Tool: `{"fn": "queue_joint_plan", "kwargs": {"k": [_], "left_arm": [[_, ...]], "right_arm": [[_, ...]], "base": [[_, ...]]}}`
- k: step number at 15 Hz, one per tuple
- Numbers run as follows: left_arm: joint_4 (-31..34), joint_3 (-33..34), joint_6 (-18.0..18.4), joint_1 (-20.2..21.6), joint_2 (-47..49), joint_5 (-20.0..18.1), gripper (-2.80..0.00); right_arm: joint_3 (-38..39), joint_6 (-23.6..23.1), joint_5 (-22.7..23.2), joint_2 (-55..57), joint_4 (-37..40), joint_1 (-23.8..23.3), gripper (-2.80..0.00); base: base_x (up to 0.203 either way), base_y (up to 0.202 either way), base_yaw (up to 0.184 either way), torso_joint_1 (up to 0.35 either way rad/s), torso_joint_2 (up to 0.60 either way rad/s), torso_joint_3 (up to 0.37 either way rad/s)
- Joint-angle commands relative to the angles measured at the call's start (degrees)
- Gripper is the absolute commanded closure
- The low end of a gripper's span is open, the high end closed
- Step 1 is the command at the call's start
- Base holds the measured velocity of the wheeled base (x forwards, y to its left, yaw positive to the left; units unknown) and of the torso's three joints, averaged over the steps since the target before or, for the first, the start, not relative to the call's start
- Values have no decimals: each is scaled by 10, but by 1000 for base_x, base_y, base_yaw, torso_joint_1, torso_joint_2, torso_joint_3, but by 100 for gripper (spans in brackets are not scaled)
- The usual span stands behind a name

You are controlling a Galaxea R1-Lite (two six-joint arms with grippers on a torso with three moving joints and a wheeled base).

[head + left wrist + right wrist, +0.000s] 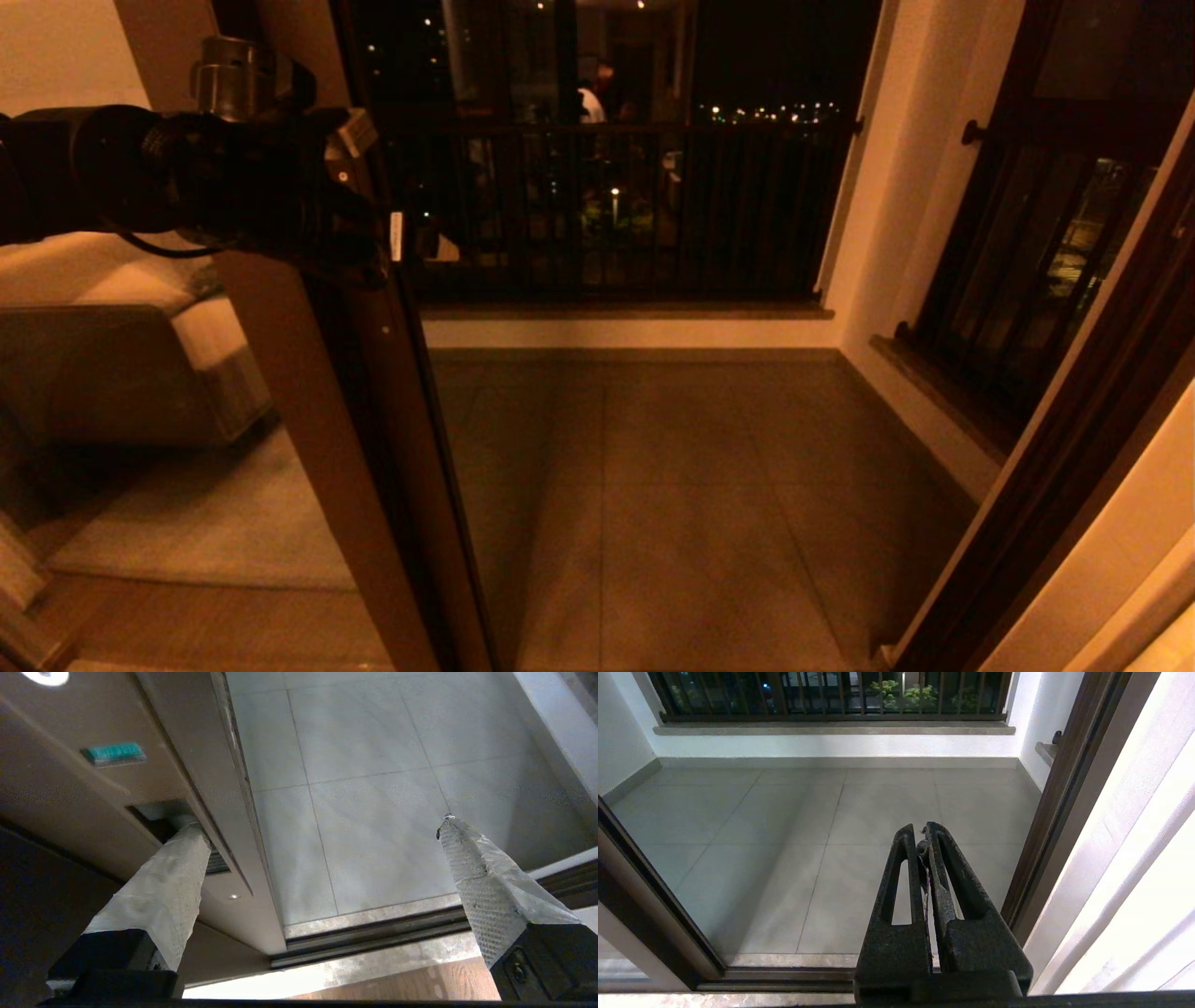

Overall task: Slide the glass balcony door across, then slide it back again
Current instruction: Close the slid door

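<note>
The glass balcony door (317, 420) stands at the left of the head view, its brown upright edging a wide open doorway. My left gripper (364, 252) is up at that upright and is open. One taped finger (173, 882) has its tip inside the recessed handle (154, 816) on the door upright (154, 742). The other finger (472, 872) hangs free over the balcony tiles. My right gripper (923, 833) is shut on nothing, low before the doorway, with the door frame (644, 905) off to its side. It does not show in the head view.
The floor track (373, 935) runs across the threshold. Beyond lie the tiled balcony floor (672, 485) and a dark railing (616, 205). A barred window (1027, 280) and the brown door jamb (1055, 485) close the right side. A sofa (112, 355) shows at the left.
</note>
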Motion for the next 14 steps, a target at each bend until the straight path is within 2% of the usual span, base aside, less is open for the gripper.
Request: {"fn": "queue_joint_plan", "kwargs": {"k": [1, 9, 14], "left_arm": [[1, -3, -1, -1, 6, 1, -280], [1, -12, -2, -41, 2, 0, -280], [1, -21, -2, -52, 8, 21, -280]], "right_arm": [[0, 0, 0, 1, 0, 0, 0], [0, 0, 0, 1, 0, 0, 0], [0, 0, 0, 1, 0, 0, 0]], "base": [[0, 0, 0, 0, 0, 0], [0, 0, 0, 0, 0, 0], [0, 0, 0, 0, 0, 0]]}}
